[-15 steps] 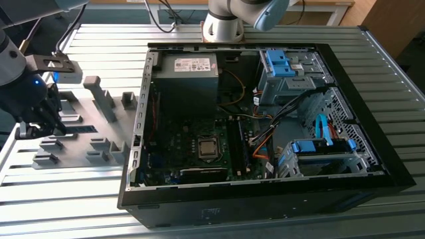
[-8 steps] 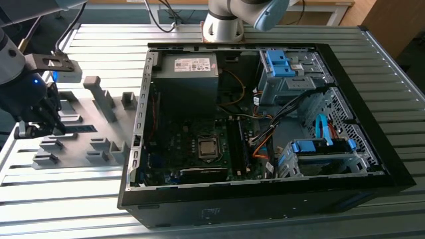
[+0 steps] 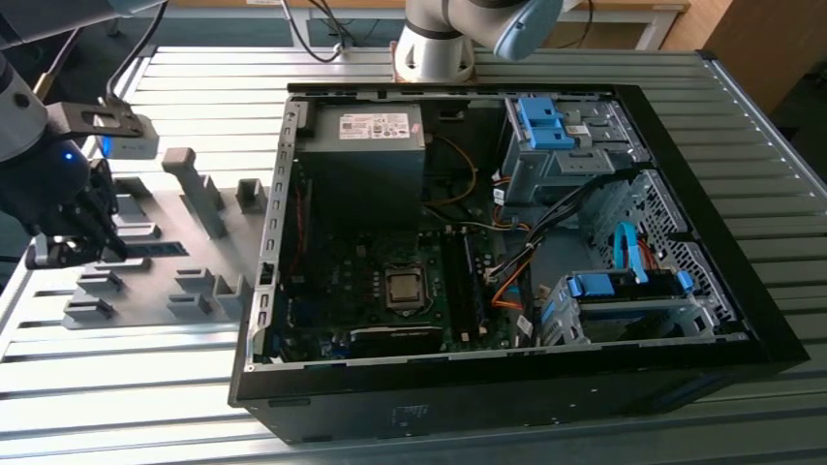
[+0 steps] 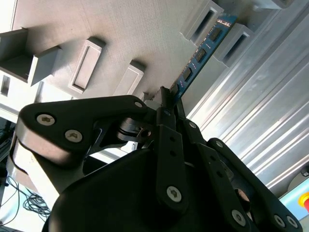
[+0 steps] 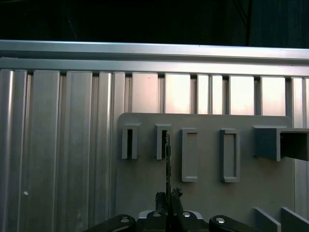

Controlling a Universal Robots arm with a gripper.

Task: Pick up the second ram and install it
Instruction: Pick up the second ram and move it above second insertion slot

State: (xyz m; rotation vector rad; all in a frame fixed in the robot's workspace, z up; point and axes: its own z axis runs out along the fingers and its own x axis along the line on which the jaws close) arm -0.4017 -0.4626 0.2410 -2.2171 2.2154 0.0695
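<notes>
Where the two black fingers (image 4: 165, 113) come together, the gripper (image 4: 168, 96) is pinched tight on the near end of the second ram (image 4: 198, 55), the jaws parted by no more than the board's thickness. The blue-green stick stands on edge and runs straight out over the grey fixture plate (image 4: 120, 29), dark chips showing along one face.

In the first wrist view the gripper (image 5: 168, 197) holds the second ram (image 5: 167, 159) edge-on as a thin line. Its far end meets one of the slotted blocks (image 5: 162, 141) near the plate's far edge; whether it sits in that slot or hangs clear cannot be told. Another short block stands just beside it on one side and longer ones on the other, so side room is narrow. Beyond the plate's edge the ribbed aluminium table (image 5: 58, 145) runs up to its rail (image 5: 145, 48).

In the exterior view the gripper (image 3: 91, 250) hangs over the plate at the exterior view's left. An upright post (image 3: 194, 189) of the fixture stands between it and the open computer case (image 3: 517, 392), whose side wall stands just beside the plate's edge. Inside, above the motherboard (image 3: 375, 262), the power supply (image 3: 362, 174) bears a white label (image 3: 368, 124); its print is too small to read.
</notes>
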